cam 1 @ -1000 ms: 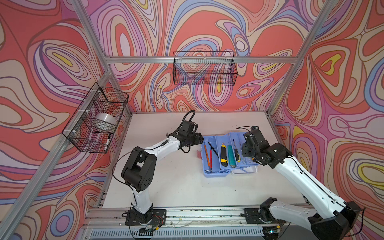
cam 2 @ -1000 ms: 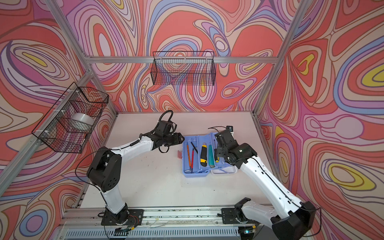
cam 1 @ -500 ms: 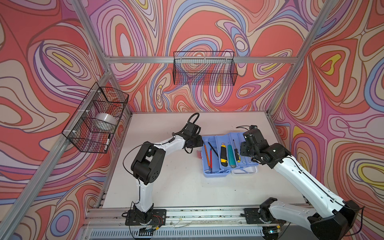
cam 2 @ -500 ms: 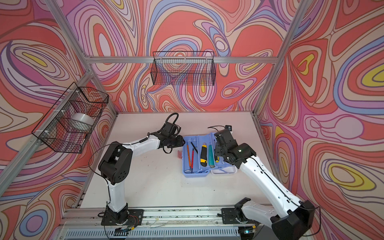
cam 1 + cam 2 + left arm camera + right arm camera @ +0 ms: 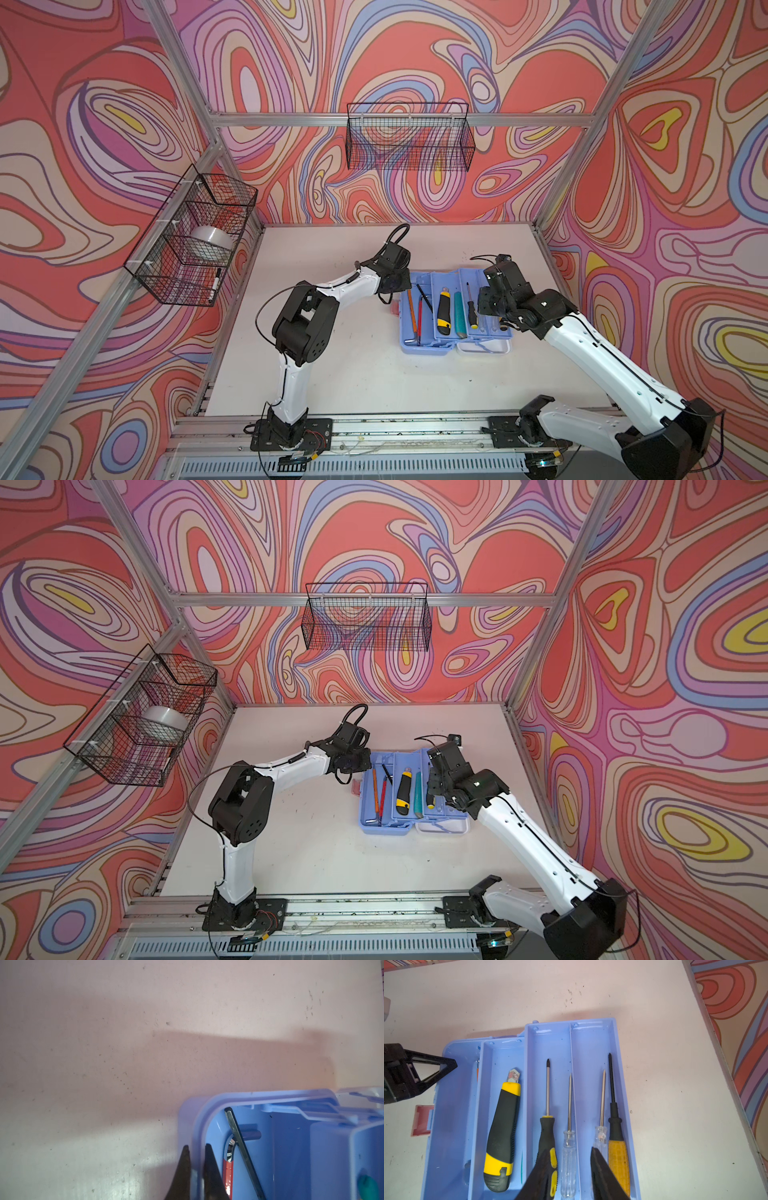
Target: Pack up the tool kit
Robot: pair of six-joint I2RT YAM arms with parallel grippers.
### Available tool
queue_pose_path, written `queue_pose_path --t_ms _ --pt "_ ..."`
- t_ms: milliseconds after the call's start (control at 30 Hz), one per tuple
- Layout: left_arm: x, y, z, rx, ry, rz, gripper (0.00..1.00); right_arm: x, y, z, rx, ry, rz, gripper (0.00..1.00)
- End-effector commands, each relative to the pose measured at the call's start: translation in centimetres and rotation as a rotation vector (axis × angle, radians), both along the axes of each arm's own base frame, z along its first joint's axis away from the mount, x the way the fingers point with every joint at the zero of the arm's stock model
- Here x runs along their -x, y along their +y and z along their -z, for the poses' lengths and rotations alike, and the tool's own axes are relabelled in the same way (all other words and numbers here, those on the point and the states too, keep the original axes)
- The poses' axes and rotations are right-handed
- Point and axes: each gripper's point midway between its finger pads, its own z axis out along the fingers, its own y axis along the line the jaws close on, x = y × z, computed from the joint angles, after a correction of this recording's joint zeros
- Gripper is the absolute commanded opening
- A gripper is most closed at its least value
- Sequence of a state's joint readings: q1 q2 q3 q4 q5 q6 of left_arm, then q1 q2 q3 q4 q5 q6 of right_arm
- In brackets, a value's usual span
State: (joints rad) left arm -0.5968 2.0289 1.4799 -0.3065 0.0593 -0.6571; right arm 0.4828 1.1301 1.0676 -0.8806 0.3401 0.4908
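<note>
Inside the tool kit (image 5: 554, 1047) lie four screwdrivers (image 5: 547, 1132) and one yellow-black knife (image 5: 502, 1136).

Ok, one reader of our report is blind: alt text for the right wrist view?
The open right gripper hovers over light blue trays holding four screwdrivers and a yellow-black utility knife. Beyond the knife, the left gripper pinches the tool box rim.

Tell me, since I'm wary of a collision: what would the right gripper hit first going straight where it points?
Probably the clear-handled screwdriver in the blue tray, which the open right gripper straddles; depth is unclear.
</note>
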Motion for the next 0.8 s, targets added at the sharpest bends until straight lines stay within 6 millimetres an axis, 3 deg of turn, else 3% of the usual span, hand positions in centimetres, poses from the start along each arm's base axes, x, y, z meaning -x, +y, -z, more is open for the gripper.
queue_pose_path --t_ms 0,267,467,767 --pt "0.2 1.6 1.1 -0.101 0.019 -0.006 0.00 0.1 -0.3 0.0 0.001 -0.013 0.005 0.35" --pt "0.3 3.5 -0.1 -0.179 -0.016 -0.034 0.00 0.1 -0.3 0.6 0.000 -0.015 0.006 0.34" --pt "0.3 5.7 0.2 -0.198 -0.005 -0.070 0.00 -0.3 -0.2 1.3 -0.004 -0.014 0.017 0.34" --pt "-0.1 10.2 -0.5 -0.193 -0.012 -0.136 0.00 -0.5 -1.2 0.0 0.004 -0.091 0.066 0.36"
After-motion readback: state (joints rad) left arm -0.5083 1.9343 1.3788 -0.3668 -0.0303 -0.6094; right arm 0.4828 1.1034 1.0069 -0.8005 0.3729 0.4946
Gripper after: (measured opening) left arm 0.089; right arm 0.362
